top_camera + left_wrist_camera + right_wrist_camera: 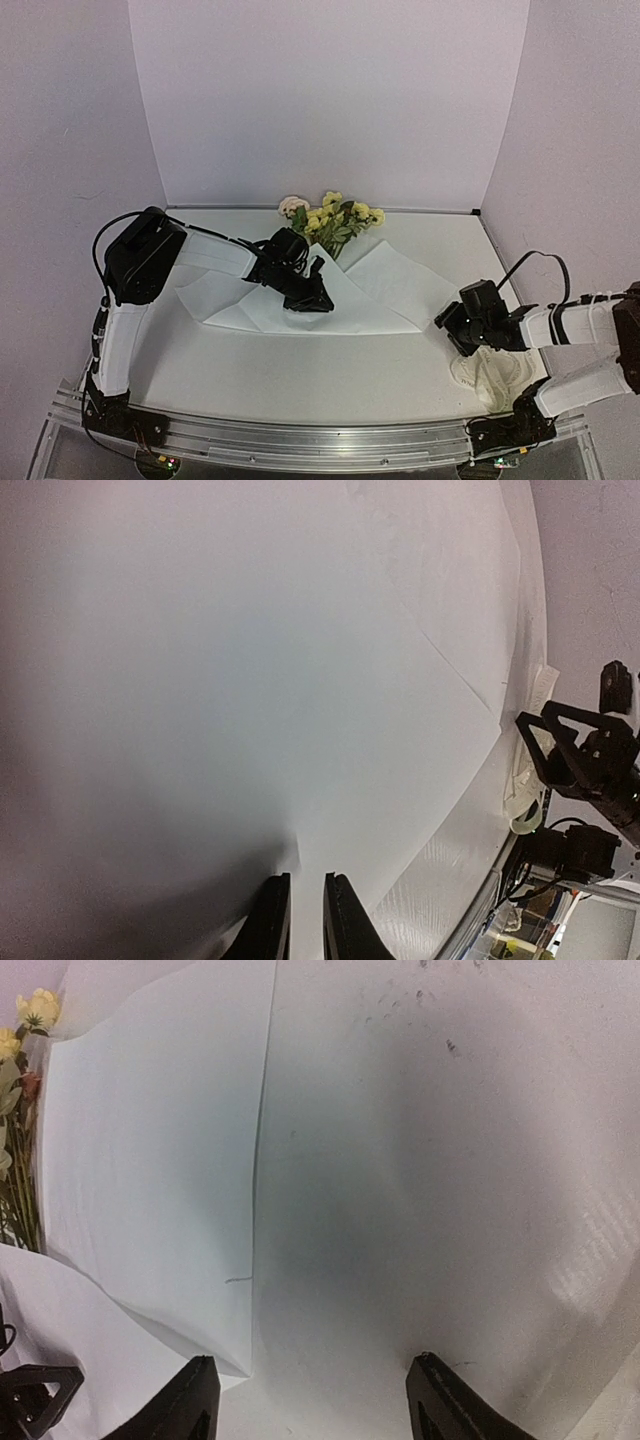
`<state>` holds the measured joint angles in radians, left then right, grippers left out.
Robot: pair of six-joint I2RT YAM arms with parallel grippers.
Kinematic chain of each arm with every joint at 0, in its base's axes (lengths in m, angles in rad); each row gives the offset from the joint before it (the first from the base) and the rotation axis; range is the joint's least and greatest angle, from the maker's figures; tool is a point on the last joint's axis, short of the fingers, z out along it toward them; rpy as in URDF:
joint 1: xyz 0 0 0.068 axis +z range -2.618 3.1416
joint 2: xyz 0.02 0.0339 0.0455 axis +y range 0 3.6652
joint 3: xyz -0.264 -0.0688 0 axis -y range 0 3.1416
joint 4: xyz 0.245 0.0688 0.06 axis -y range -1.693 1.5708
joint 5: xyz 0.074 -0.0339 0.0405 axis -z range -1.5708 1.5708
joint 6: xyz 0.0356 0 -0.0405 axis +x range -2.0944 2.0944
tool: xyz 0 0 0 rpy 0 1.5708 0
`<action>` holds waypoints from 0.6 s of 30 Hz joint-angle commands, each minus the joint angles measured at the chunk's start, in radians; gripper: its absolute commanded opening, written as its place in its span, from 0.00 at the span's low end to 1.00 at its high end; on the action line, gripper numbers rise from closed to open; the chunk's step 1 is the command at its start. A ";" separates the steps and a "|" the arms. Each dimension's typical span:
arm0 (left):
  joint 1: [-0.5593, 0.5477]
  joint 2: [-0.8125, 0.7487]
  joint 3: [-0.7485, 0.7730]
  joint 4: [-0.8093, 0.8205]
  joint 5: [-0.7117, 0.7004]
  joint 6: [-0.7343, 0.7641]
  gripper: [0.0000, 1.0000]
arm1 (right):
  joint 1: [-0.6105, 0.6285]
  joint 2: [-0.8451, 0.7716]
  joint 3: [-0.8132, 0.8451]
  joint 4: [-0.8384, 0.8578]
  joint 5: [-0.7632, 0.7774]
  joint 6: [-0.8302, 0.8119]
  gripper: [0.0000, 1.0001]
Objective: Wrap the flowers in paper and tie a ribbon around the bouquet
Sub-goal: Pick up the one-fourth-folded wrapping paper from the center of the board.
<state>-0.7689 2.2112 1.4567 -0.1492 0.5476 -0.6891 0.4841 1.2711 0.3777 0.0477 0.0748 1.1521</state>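
The white paper [375, 290] lies spread on the table, and the flowers [335, 218] rest at its far edge with their stems running under a fold. My left gripper [312, 297] is down on the sheet's middle. In the left wrist view its narrow-set fingers [305, 878] stand slightly apart on smooth paper [300, 660]. My right gripper [447, 325] hovers by the sheet's right corner. Seen from the right wrist, it is [315, 1362] open and empty over bare table, the paper corner [150, 1160] beside its left finger. The ribbon [495, 375] lies heaped under the right arm.
White walls close the table on the back and both sides. The metal rail [320, 440] runs along the near edge. Yellow blossoms and stems [22, 1110] show at the left edge of the right wrist view. The right arm [590, 765] appears at the right of the left wrist view.
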 commanded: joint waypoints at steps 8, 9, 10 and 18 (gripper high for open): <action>0.000 -0.013 -0.019 -0.020 -0.018 -0.011 0.15 | -0.260 0.201 0.261 -0.156 -0.193 -0.221 0.73; 0.000 -0.013 -0.019 -0.018 -0.017 -0.013 0.15 | -0.278 0.220 0.281 -0.155 -0.204 -0.232 0.73; 0.000 -0.013 -0.018 -0.016 -0.016 -0.013 0.15 | -0.295 0.237 0.299 -0.156 -0.207 -0.243 0.74; 0.000 -0.013 -0.008 -0.017 -0.010 -0.017 0.15 | -0.403 0.416 0.448 -0.157 -0.264 -0.301 0.70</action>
<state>-0.7689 2.2112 1.4567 -0.1474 0.5514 -0.7049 0.1135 1.6085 0.7492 -0.0925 -0.1507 0.9061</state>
